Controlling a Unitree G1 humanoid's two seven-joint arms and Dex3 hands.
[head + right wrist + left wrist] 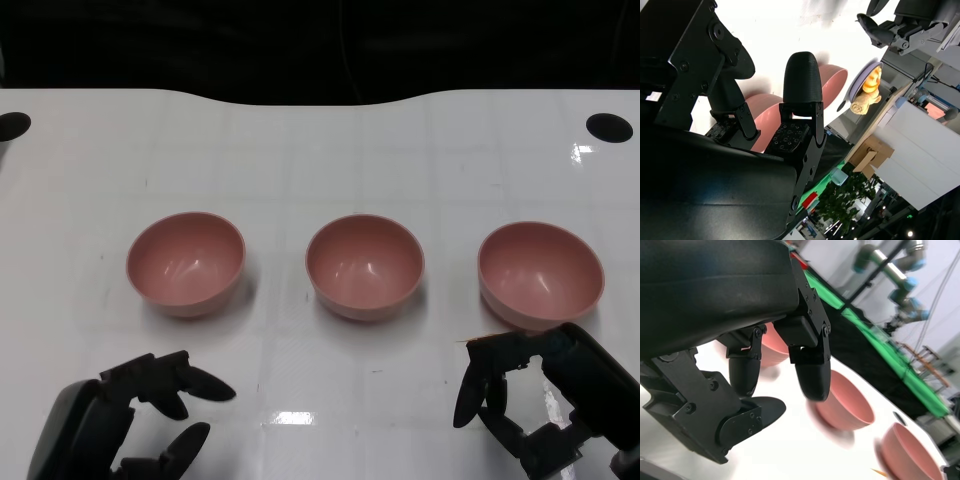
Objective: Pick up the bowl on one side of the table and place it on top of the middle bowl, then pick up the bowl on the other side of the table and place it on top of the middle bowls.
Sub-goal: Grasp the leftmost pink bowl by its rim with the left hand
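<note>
Nearest the camera, two black hands are hovering low over the white tabletop (pixel 320 400). The left hand (pixel 120 420) is holding nothing, its fingers (pixel 195 383) spreading wide and reaching toward the bowls. The right hand (pixel 545 400) is also holding nothing; its fingers (pixel 470 395) are drawn together.

Beyond the fingers, three pink bowls are sitting in a row across the tabletop, all upright, all apart from one another, none stacked. Each one is showing a bare pink inside with only glints of light.

The left bowl (pixel 186 263) is lying just past the left hand's fingers, not touching them. The right bowl (pixel 540 273) is sitting just beyond the right hand's fingers, very near them, though contact cannot be told. The middle bowl (pixel 364 266) is resting between the other two, ahead of the gap between the hands.

In the left wrist view the left hand's fingers (pixel 810 375) are hanging spread above the tabletop, with the bowls (pixel 845 402) lined up beyond them.

Farther off, two dark round holes (pixel 609 127) are showing near the tabletop's far corners.
</note>
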